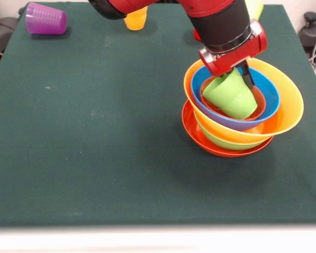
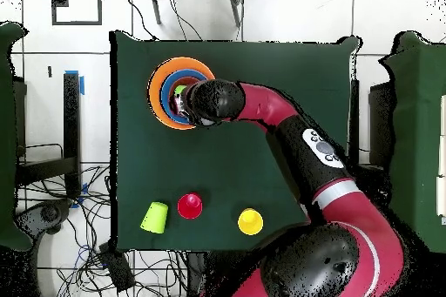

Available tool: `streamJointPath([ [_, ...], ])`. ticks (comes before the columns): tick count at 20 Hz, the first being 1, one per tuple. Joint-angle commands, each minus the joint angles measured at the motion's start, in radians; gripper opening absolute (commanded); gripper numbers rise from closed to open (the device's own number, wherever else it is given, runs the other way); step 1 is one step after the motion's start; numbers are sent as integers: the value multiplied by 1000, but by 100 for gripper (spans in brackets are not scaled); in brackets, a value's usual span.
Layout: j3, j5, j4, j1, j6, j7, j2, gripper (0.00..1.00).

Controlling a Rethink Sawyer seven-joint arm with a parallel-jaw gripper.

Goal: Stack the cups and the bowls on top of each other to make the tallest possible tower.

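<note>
Bowls sit nested in a leaning pile toward one side of the green table (image 1: 95, 158): a red-orange bowl (image 1: 192, 132) at the bottom, a green bowl (image 1: 221, 141) above it, then a big yellow bowl (image 1: 289, 105), a blue bowl (image 1: 271, 95) and a small orange bowl (image 1: 259, 103) inside. The gripper (image 1: 237, 71) hangs right over them, its fingers closed on the rim of a light green cup (image 1: 231, 96) that lies tilted in the small bowl. A purple cup (image 1: 46, 19) lies on its side at a far corner. From above, another green cup (image 2: 155, 216), a red cup (image 2: 190, 205) and a yellow cup (image 2: 250, 221) stand well apart from the pile.
</note>
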Motion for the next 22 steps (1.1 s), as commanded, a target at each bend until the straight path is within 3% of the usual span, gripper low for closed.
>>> streamJointPath([
  [1, 6, -101, -19, 1, -45, -105, 26, 0],
  [11, 5, -89, -21, 4, -23, -102, 23, 0],
  [16, -47, -89, -23, 54, 40, -38, -83, 0],
  [22, -175, -98, -57, 155, 163, 85, -227, 0],
])
